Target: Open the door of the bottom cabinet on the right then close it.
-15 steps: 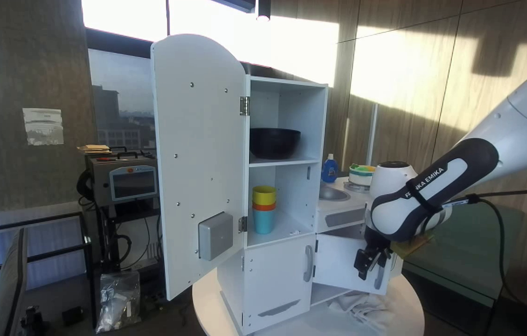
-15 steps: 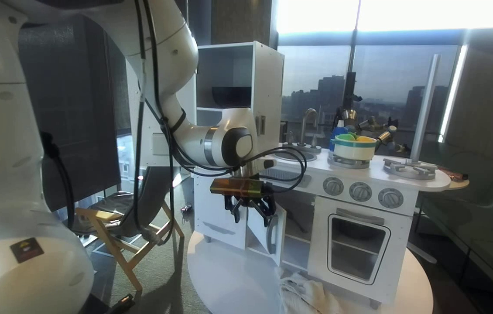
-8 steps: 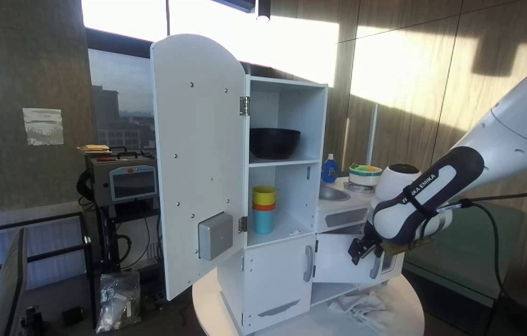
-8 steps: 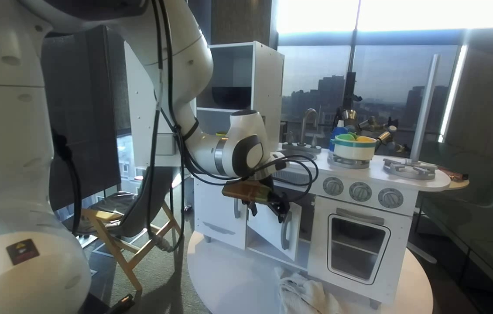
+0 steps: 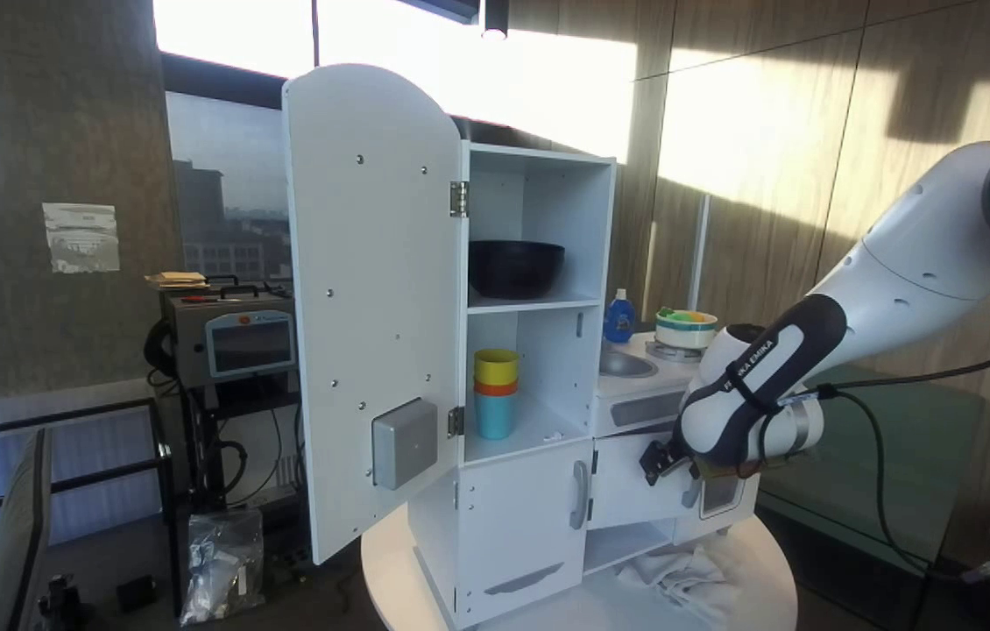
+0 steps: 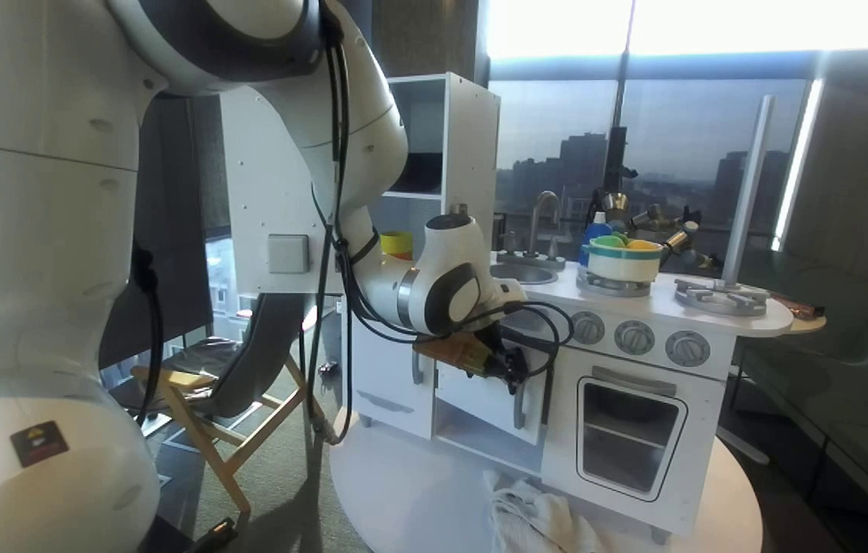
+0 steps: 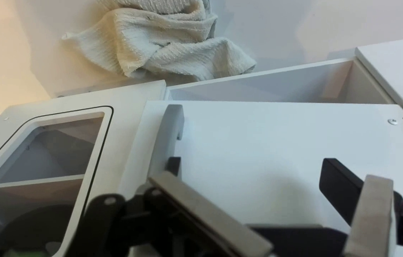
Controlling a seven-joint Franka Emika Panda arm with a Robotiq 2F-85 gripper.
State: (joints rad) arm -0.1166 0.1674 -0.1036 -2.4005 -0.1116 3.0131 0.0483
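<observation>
The white cabinet door (image 5: pixel 631 491) with a grey handle (image 5: pixel 691 496) stands slightly ajar beside the oven. It shows in both exterior views, with the door (image 6: pixel 484 395) partly hidden behind the gripper. In the wrist view the door (image 7: pixel 276 142) fills the middle, its handle (image 7: pixel 167 132) at its left edge and a gap into the compartment (image 7: pixel 265 84) along its top edge. My gripper (image 7: pixel 253 178) is open with nothing between its fingers, in front of the door's outer face. One finger overlaps the handle in the picture; I cannot tell whether it touches.
The oven (image 6: pixel 626 430) adjoins the door. A grey-white cloth (image 7: pixel 166 39) lies on the round white table (image 6: pixel 411 491) below. The tall cabinet's upper door (image 5: pixel 372 307) stands wide open. A pot (image 6: pixel 622 261) and a sink (image 6: pixel 522 273) are on the countertop above.
The door has swung inward from well open to slightly ajar. My open gripper has moved along with it, toward the cabinet.
</observation>
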